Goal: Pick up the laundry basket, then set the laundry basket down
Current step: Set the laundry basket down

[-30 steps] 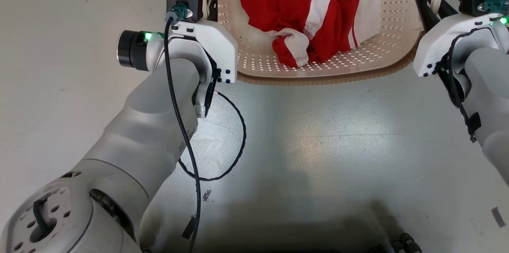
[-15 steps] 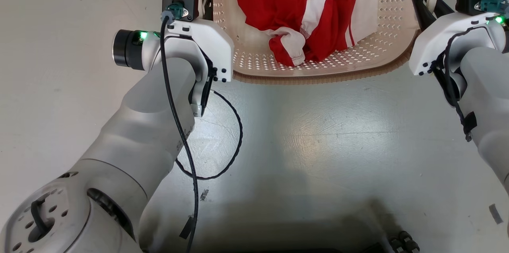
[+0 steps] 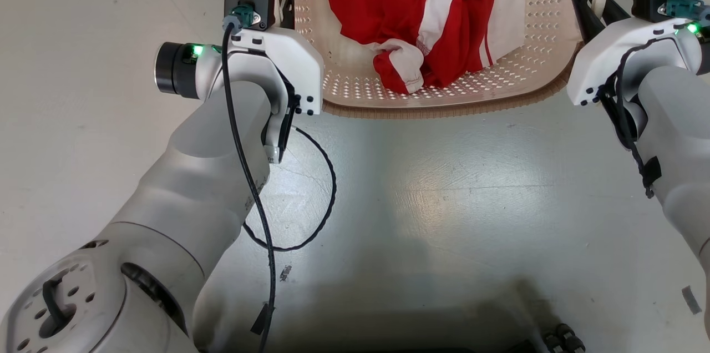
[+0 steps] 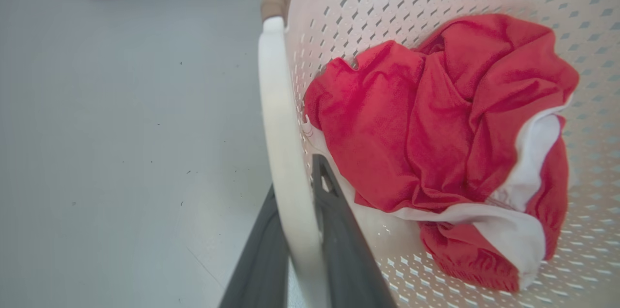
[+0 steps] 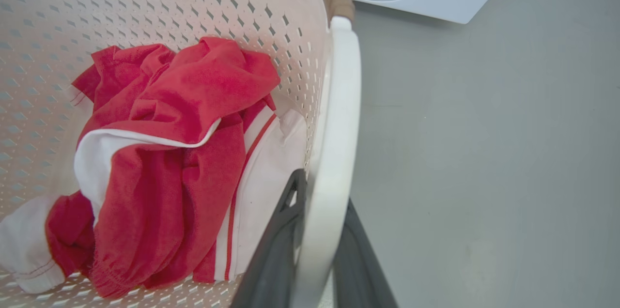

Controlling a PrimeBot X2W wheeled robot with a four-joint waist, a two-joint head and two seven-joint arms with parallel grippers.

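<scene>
Two closed grips: left gripper (image 4: pixel 294 175) and right gripper (image 5: pixel 323 187) each pinch a white loop handle (image 4: pixel 273 95) of the cream perforated plastic laundry basket (image 3: pixel 532 64).

Upright cream-white perforated laundry basket (image 3: pixel 546 20) with brown woven rim

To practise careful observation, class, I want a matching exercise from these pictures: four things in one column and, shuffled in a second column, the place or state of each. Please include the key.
Column 1
1. red and white garment
2. brown rim
3. black cable
4. left gripper

Column 2
A. shut on a white loop handle
B. hangs in a loop beside the left forearm
C. lies crumpled inside the laundry basket
D. runs along the basket's top edge

Pairs: 1-C, 2-D, 3-B, 4-A
</scene>
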